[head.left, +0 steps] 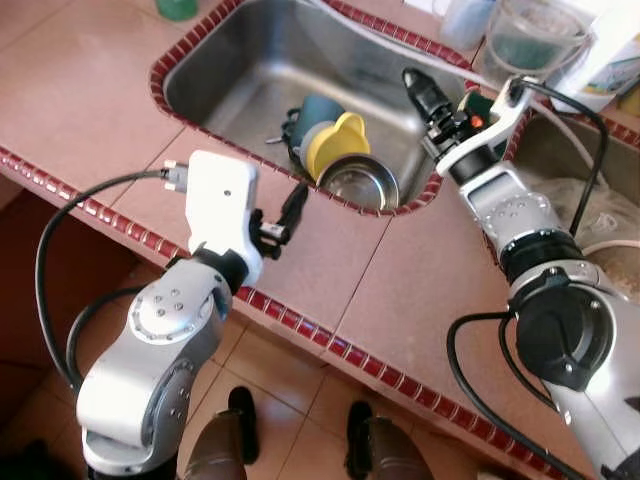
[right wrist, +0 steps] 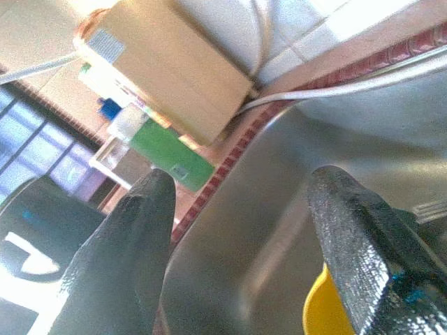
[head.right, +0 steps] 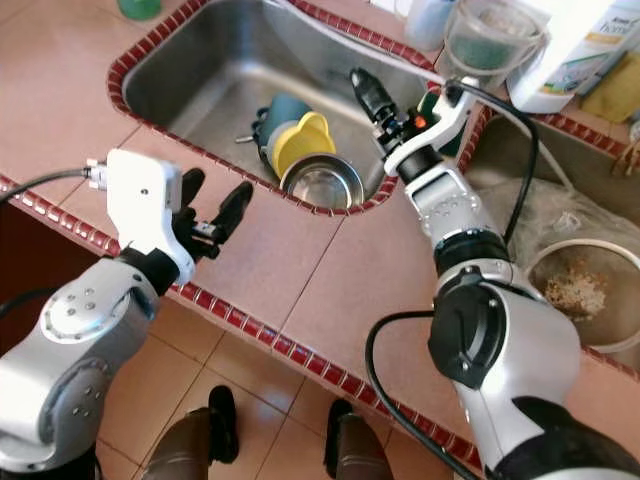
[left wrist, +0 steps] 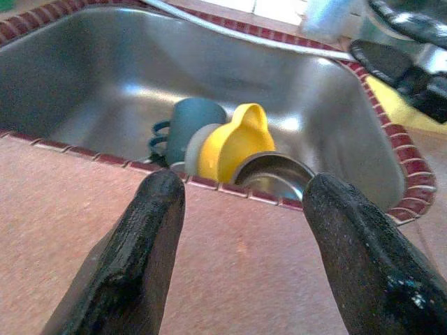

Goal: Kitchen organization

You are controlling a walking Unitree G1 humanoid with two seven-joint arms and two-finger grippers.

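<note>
While its two rough black fingers stand spread with nothing between them, the left gripper (head.right: 212, 215) hovers low over the smooth pinkish tiled counter (head.left: 90, 90), just short of the sink's near rim, at centre left of the head views. Its white wrist block and jointed silver arm run back to the lower left corner. The right gripper (head.left: 420, 92), fingers likewise parted and empty, reaches over the right end of the stainless steel sink (head.left: 240, 60), upper right of centre; its silver arm slants down to the lower right.

Inside the basin, toward its near right corner, lie a teal mug (left wrist: 192, 122) on its side, a glossy yellow cup (left wrist: 234, 143) against it, and a round steel bowl (head.left: 357, 182) touching the yellow one. Dark red ribbed trim (head.left: 160, 90) borders the rounded sink. Beyond the right arm stand a clear plastic jug (head.right: 490, 40) and a white bottle (head.right: 570, 50); a green bottle (right wrist: 171, 153) stands past the far rim.
</note>
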